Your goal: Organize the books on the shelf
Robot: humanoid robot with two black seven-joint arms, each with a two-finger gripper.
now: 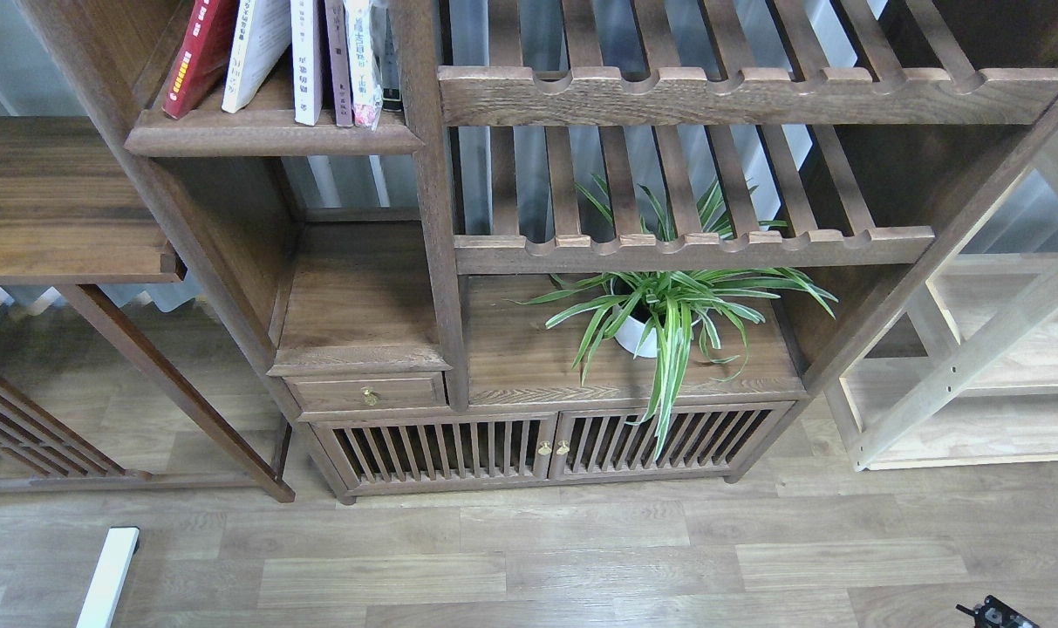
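Floor: pale wood-look planks (581,558) ran beneath our view, with a white bar (108,576) lying at the lower left.
Shelf (271,135): we saw the dark-brown board with its rounded front lip at the upper left.
Books: a red book (199,57) leaned right at the row's left end; beside it a pale book (254,52) leaned the same way; a white-spined book (306,61) stood upright next to thinner volumes.
Plant (668,318): it sat in a white pot on the cabinet top, under the slatted racks (747,92).
Right gripper (993,613): only a dark tip showed at the bottom edge; we could not tell how its fingers stood.
Left gripper: out of our view.
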